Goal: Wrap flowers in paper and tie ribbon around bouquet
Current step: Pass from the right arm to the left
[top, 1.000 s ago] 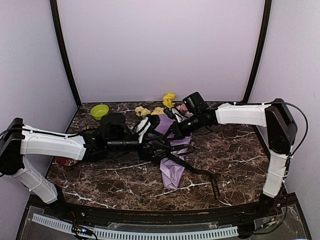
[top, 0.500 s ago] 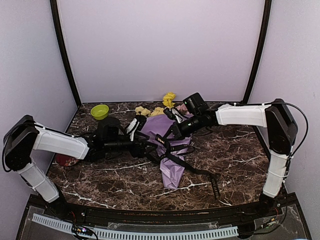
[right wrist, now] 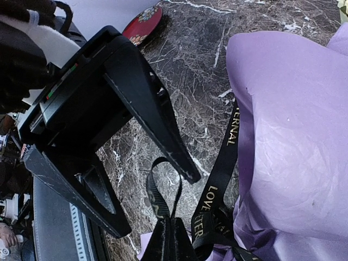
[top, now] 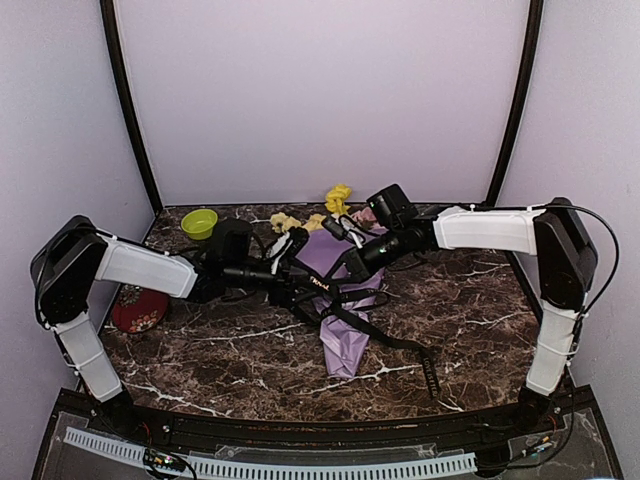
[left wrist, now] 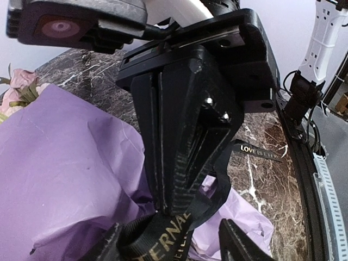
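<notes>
We see our left gripper (top: 314, 282) has swung back in by the bouquet (top: 345, 345) lying mid-surface (top: 200, 350), its fingers apart around the ribbon (right wrist: 217, 185). The right gripper (left wrist: 171, 204) stays pinched on it. We reckon the knot's still pending.

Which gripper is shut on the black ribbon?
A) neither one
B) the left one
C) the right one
C: the left wrist view shows the right gripper closed tight with the ribbon caught at its tip, while the left gripper stands open.
</notes>
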Available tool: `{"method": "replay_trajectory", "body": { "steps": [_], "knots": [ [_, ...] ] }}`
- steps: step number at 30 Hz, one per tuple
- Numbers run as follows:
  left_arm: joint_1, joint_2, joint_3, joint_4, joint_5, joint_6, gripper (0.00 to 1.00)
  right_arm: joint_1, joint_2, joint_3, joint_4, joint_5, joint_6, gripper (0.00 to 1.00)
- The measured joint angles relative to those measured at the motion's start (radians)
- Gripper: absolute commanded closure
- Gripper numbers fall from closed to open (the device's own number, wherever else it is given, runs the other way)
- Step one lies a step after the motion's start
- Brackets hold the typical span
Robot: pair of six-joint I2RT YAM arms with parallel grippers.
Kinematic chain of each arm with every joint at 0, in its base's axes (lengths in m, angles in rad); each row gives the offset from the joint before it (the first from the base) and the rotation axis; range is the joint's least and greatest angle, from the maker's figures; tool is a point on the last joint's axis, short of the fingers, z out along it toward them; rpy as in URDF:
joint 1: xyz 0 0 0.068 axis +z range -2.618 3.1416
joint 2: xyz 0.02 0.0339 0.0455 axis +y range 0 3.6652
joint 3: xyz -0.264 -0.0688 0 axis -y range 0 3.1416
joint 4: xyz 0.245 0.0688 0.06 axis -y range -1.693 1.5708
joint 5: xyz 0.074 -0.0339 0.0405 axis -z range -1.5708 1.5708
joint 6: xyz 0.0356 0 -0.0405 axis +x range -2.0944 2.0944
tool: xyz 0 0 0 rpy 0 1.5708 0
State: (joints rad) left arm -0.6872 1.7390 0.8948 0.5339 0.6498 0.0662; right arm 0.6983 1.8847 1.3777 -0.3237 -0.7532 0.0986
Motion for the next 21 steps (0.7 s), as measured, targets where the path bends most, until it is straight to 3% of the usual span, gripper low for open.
{"method": "replay_trajectory", "body": {
  "steps": [8,13,17,21],
  "knots": [
    [0.002,0.052,0.041,-0.048,0.056,0.038,0.98,0.000,0.000,0.000,-0.017,-0.034,-0.039,1.00],
    [0.002,0.052,0.040,-0.049,0.082,0.035,1.00,0.000,0.000,0.000,-0.020,-0.035,-0.042,1.00],
    [0.002,0.051,0.031,-0.035,0.084,0.024,1.00,0.000,-0.003,0.000,-0.024,-0.024,-0.048,0.71],
    [0.002,0.051,0.016,-0.027,0.069,0.010,1.00,-0.005,-0.040,0.000,-0.035,0.072,-0.019,0.62]
  ]
}}
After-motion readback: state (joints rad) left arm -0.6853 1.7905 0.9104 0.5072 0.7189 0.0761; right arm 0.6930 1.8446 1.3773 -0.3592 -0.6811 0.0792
